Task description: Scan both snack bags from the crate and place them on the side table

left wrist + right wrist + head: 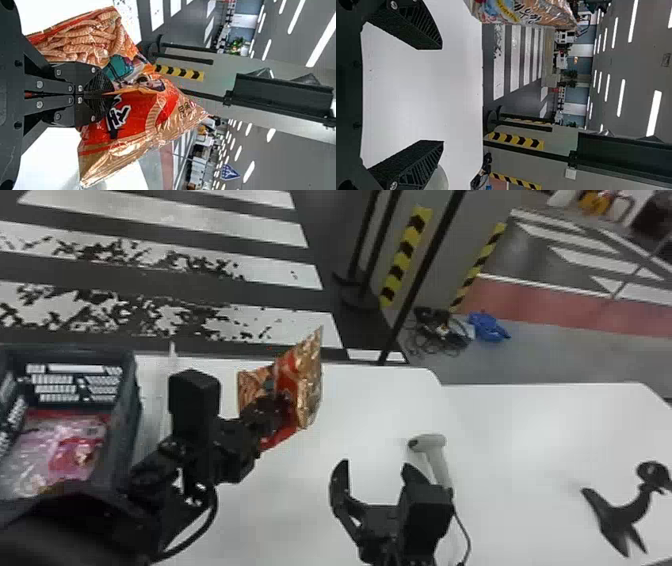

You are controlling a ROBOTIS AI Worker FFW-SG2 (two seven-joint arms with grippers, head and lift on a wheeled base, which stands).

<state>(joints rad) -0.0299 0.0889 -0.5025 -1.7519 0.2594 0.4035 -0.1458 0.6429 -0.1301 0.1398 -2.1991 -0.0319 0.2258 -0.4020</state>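
The left gripper (274, 406) pinches one snack bag (309, 392) over the white table (357, 410). The right gripper (377, 468) is wide open and holds nothing. A pink bag (65, 442) lies in the crate (129, 390) at the left.

Open tabletop (367, 415) runs between snack bag (310, 385) and scanner (436, 444); crate wall (128, 405) blocks the left side

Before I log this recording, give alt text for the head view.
The left gripper holds a red and orange snack bag over a table. The open, empty right gripper is near a handheld scanner; a pink bag lies in the dark crate at left.
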